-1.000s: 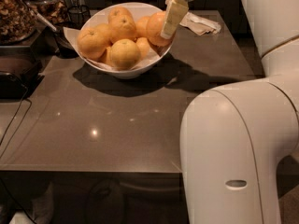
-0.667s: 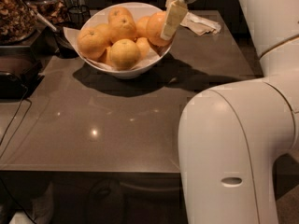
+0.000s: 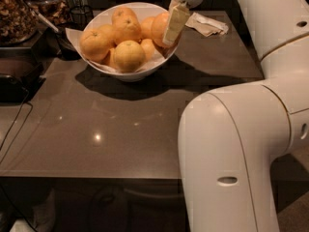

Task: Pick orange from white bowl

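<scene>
The white bowl [image 3: 140,71], lined with white paper, stands at the back of the dark table and holds several round fruits. The orange [image 3: 158,27], large and deep orange, lies at the right side of the pile against the rim. My gripper [image 3: 172,29] reaches down from above right and sits right at this orange, with its cream-coloured tip lying across the orange's right face. A paler yellow fruit [image 3: 129,55] lies at the front of the pile and smaller oranges [image 3: 95,43] lie to the left.
My white arm [image 3: 231,153] fills the right foreground. A crumpled napkin [image 3: 207,24] lies behind the bowl on the right. Dark containers and a jar of nuts [image 3: 14,13] stand at the back left. The grey table [image 3: 96,129] extends toward me.
</scene>
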Available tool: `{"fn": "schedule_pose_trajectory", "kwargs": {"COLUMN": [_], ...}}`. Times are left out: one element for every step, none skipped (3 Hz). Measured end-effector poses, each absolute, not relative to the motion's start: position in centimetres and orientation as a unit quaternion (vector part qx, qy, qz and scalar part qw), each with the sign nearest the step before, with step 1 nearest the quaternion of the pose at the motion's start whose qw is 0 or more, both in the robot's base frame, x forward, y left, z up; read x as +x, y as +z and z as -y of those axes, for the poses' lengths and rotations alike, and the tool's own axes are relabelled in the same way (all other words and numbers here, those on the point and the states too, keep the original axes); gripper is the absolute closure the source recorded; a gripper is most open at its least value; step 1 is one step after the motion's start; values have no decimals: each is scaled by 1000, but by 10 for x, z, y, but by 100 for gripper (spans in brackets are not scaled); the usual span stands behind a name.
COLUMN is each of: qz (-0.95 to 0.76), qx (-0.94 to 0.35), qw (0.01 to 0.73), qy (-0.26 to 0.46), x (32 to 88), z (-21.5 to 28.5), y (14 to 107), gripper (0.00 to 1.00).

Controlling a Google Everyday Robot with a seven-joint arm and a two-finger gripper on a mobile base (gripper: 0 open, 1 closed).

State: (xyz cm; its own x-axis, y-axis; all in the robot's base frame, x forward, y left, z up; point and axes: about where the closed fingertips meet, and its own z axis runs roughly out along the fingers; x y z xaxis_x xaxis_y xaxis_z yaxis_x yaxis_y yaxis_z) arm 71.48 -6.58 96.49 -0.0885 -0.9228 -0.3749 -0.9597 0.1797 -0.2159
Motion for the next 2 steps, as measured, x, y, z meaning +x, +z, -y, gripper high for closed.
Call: {"fn": "schedule_pose_trajectory", "kwargs": {"qz": [-739, -741], "qx": [-636, -634], "qw": [215, 214], "qy": [49, 54], "x": [718, 720], "z": [64, 65], "y": [959, 953], "gripper": [26, 24]}}
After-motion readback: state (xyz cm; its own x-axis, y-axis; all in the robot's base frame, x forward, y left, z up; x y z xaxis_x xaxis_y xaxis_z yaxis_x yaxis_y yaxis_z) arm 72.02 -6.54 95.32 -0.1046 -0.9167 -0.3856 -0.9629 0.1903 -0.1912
